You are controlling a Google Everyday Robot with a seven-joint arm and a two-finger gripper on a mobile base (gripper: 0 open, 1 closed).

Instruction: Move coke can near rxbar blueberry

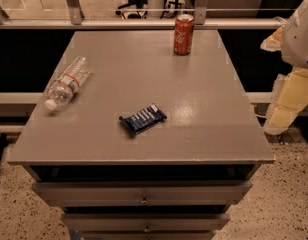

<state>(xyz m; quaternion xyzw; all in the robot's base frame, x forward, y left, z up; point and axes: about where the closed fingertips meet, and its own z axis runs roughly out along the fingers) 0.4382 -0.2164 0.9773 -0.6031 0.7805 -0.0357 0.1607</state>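
Note:
The coke can (184,34), red with white script and a silver top, stands upright near the far edge of the grey table (204,134), right of centre. The rxbar blueberry (143,119), a flat dark blue wrapper with white lettering, lies at an angle in the near middle of the table, well apart from the can. My gripper (284,109), cream-coloured below a white arm segment, hangs off the table's right side, beyond its edge and away from both the can and the bar. It holds nothing that I can see.
A clear plastic water bottle (67,83) with a white cap lies on its side near the table's left edge. Drawers (144,194) sit under the tabletop. A rail (119,24) and glass partition run behind the table.

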